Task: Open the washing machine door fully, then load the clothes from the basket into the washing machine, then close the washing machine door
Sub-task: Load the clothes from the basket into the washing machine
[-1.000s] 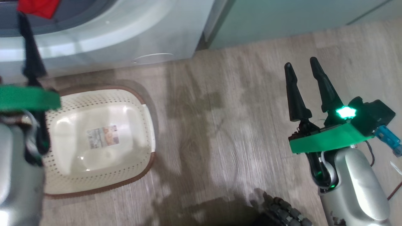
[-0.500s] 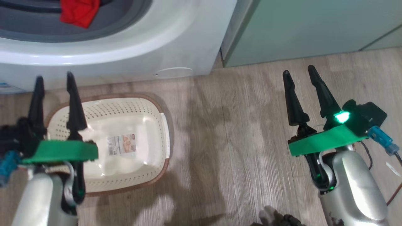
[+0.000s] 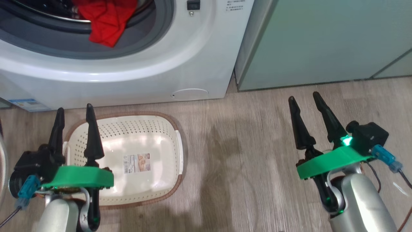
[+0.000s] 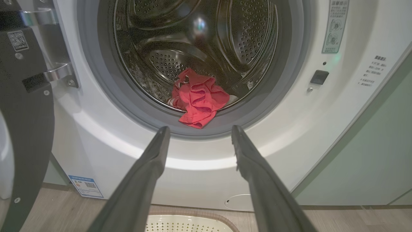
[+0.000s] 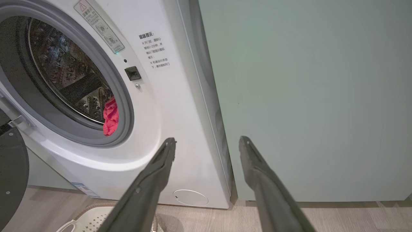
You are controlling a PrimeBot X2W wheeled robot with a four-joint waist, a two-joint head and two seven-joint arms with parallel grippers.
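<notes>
- The washing machine (image 3: 199,58) stands with its door (image 4: 25,129) swung wide, leaving the drum (image 4: 193,32) free for loading.
- The basket (image 3: 175,129) sits emptied on the floor (image 3: 241,161).
- The clothes (image 3: 106,22) lie inside, one fold over the gasket (image 4: 93,64).
- My left end effector (image 3: 74,108) and right end effector (image 3: 304,96) hover released, empty.

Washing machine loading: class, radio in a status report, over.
Open, empty: left gripper, right gripper. Red clothes in drum, hem over gasket. Washing machine door open; hem may catch it.
</notes>
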